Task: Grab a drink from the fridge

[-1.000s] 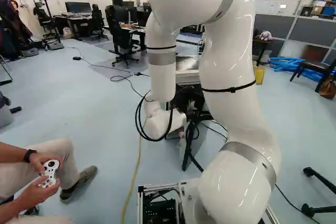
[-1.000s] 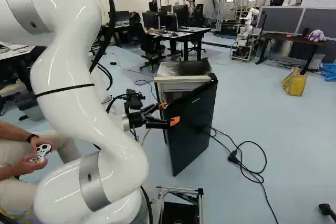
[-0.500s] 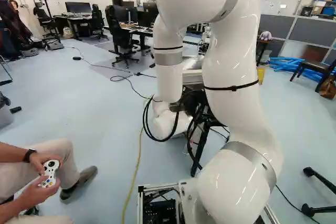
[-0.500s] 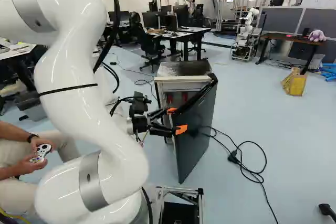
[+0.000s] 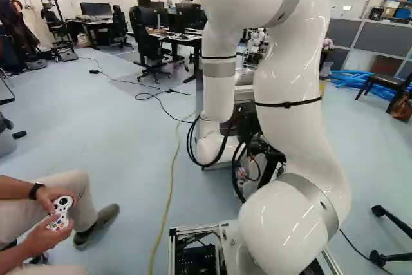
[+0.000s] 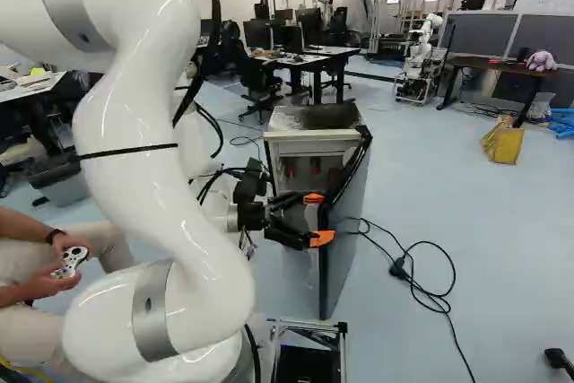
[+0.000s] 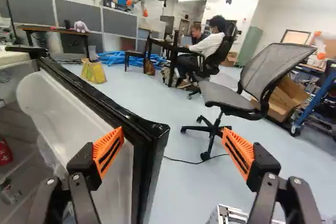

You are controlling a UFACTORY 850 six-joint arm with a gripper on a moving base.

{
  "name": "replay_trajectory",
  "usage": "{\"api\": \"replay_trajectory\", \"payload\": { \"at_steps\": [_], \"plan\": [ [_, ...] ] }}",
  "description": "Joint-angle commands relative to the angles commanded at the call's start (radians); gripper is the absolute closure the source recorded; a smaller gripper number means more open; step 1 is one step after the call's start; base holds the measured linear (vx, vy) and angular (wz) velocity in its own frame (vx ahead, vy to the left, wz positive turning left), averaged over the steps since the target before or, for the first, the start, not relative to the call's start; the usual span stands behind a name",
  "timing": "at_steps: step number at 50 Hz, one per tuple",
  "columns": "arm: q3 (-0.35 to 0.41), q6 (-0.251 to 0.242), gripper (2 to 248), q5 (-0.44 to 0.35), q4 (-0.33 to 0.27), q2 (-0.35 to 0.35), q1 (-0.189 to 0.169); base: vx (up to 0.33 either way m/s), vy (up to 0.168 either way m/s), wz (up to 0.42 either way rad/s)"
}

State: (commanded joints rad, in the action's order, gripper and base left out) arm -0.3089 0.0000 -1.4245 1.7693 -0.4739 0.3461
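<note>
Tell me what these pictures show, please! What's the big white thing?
It's a robot arm. Some pictures come from behind it, left and right; another looks from its wrist along its black gripper, a sort of hand. Its two fingers are apart, so it holds nothing, but the edge of the fridge door is between them. The fridge stands open, with something red inside. Nearby, a person's hands hold a game controller.
</note>
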Motion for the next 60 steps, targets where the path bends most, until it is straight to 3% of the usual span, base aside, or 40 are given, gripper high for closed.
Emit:
{"api": "replay_trajectory", "payload": {
  "at_steps": [24, 60],
  "plan": [
    [-0.063, 0.000, 3, 0.000, 0.001, -0.003, -0.195, 0.000, 0.000, 0.000],
    [-0.250, 0.000, 3, 0.000, 0.001, -0.046, -0.468, 0.000, 0.000, 0.000]
  ]
}}
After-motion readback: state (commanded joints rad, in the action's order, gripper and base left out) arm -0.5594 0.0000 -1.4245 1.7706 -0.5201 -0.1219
